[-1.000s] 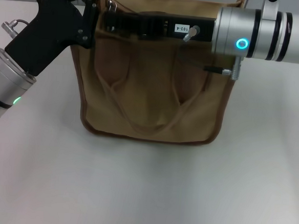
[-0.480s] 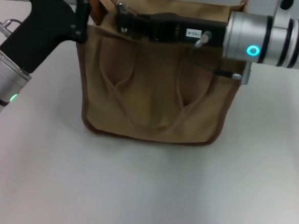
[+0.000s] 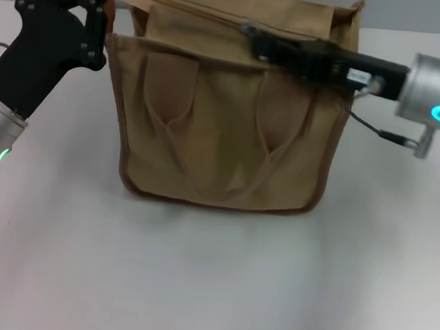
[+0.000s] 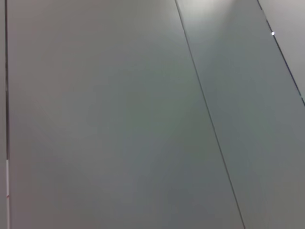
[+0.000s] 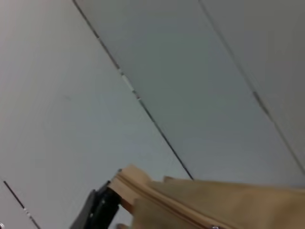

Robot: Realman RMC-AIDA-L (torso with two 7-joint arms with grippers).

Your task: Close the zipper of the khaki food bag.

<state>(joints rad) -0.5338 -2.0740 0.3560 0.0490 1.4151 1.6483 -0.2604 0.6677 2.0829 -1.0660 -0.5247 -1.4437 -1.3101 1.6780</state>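
Observation:
The khaki food bag (image 3: 222,135) stands upright on the table in the head view, its handles hanging down the front. The tan zipper (image 3: 186,5) runs along its top. My left gripper (image 3: 99,5) is shut on the bag's top left end and holds it taut. My right gripper (image 3: 255,39) reaches in from the right and is shut on the small silver slider (image 3: 248,26), just right of the middle of the top. In the right wrist view the zipper (image 5: 157,195) leads to the black left gripper (image 5: 97,210). The left wrist view shows no bag.
The bag stands on a white table (image 3: 211,285). A thin black cable (image 3: 366,122) hangs under my right wrist, beside the bag's right edge. The left wrist view shows only grey wall panels (image 4: 119,119). They also fill the background of the right wrist view (image 5: 190,71).
My right gripper has drawn back to the right along the bag's top, taking the slider from the left end past the middle. My left gripper has shifted a little to the left.

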